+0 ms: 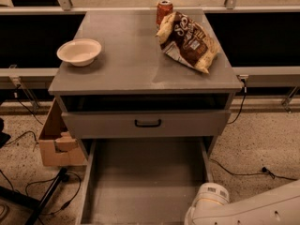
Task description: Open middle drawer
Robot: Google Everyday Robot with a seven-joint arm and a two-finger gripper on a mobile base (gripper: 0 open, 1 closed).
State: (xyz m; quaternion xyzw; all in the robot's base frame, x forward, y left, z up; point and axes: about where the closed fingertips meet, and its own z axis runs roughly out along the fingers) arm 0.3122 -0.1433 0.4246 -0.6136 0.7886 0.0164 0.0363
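One black handle (148,123) sits on the middle drawer (103,124); I should grab it in the middle and pull straight. My gripper is out of sight, low right past the arm (248,210), so I cannot tell its state.

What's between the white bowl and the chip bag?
Nothing: the camera view shows bare grey tabletop between the bowl and the chip bag. The end effector is out of view; only the arm shows, bottom right.

White arm (260,210) sits low at the bottom drawer's (140,182) front-right corner; gripper is out of view.
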